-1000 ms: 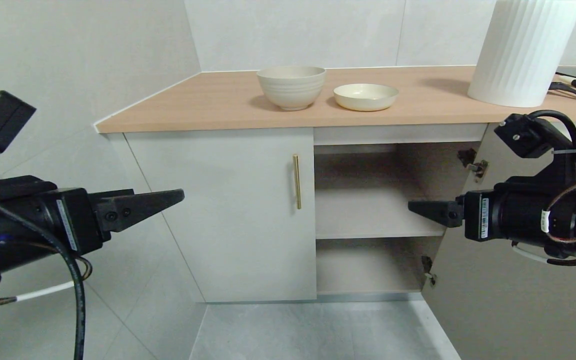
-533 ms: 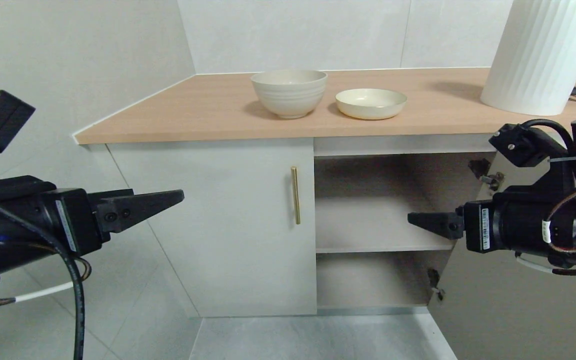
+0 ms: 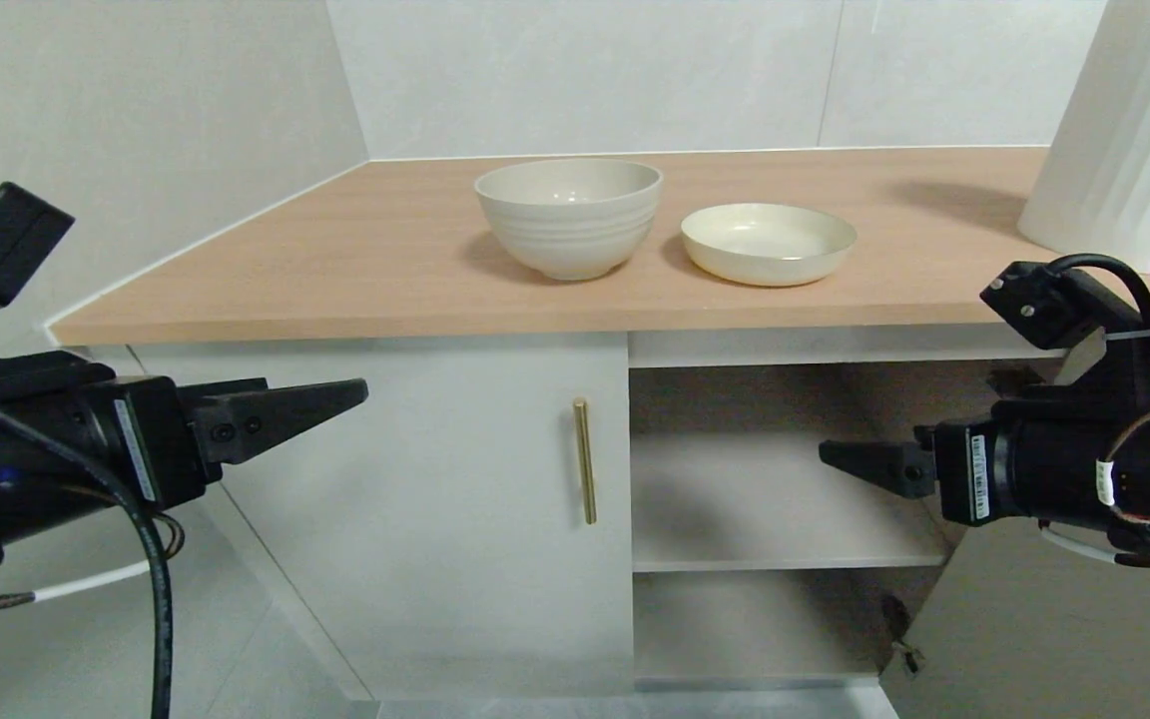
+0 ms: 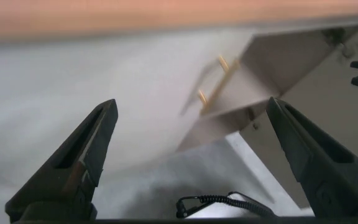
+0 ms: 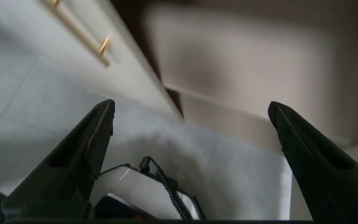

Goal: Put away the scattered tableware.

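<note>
Wooden bench (image 3: 335,270) is set into a tiled corner, and the tableware is found on it. A ribbed bowl (image 3: 569,215) is stood upright near the middle. A shallow dish (image 3: 768,241) is placed just beside it on the robot's right, and the two are kept apart by a narrow gap. Farther right on the bench a tall white ribbed cylinder (image 3: 1124,130) is stood, well apart from the dish.

Below the bench a cabinet (image 3: 385,379) is fitted. Its left door (image 3: 435,519) is shut and an upright brass handle (image 3: 584,460) is carried near its inner edge. The right door (image 3: 1034,649) is swung outward, so that a shelf (image 3: 765,509) is shown between an upper and a lower compartment.

The left tool (image 3: 355,391) is held in front of the shut door, below the bench top and well apart from the bowl. Its fingers (image 4: 79,162) are spread wide and nothing is gripped. The right tool (image 3: 827,454) is held before the opened half at about shelf height. Its fingers (image 5: 86,155) are likewise spread wide, and nothing is held between them.
</note>
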Motion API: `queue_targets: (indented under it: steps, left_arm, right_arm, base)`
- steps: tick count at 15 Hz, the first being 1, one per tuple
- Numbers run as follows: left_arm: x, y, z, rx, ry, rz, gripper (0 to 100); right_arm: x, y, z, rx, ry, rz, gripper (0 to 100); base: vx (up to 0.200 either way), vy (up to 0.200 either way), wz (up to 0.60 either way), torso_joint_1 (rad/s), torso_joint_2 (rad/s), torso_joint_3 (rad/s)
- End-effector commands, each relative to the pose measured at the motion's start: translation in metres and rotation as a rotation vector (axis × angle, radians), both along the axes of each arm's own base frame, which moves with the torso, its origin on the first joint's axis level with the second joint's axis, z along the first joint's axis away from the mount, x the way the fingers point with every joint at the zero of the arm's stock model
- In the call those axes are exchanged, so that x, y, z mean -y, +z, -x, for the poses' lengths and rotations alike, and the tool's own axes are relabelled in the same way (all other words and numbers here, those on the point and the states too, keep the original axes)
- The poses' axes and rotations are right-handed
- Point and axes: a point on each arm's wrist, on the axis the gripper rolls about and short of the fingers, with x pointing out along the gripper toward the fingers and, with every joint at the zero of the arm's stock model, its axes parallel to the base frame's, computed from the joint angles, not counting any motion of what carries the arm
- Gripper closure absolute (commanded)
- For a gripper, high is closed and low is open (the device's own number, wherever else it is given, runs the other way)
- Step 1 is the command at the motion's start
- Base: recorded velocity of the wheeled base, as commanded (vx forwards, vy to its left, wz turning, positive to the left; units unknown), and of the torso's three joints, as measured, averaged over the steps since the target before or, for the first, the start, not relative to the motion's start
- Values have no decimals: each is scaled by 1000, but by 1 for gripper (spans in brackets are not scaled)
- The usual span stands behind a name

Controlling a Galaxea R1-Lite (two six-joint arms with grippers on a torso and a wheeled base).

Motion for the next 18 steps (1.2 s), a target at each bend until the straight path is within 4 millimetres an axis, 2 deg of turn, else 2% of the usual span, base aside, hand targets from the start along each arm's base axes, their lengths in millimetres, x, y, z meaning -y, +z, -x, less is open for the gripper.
queue_targets:
  steps: [1, 10, 14, 18]
  left_arm:
    - [0, -1, 0, -2, -1, 0, 0]
    - [0, 1, 3, 8, -7, 4, 0]
    - [0, 1, 2, 7, -7, 5, 0]
    - [1, 0, 0, -2, -9, 5, 0]
  right_arm:
    - [1, 1, 1, 7, 3, 0, 0]
    - [2, 2, 5, 15, 16, -1, 0]
    - [2, 2, 5, 14, 16, 0, 0]
    - [2, 2, 5, 14, 16, 0, 0]
  base:
    - [0, 0, 0, 0, 0, 0]
    - [0, 0, 0, 2, -8, -5]
    - [0, 0, 0, 58, -243, -251]
    - [0, 0, 0, 167, -533, -299]
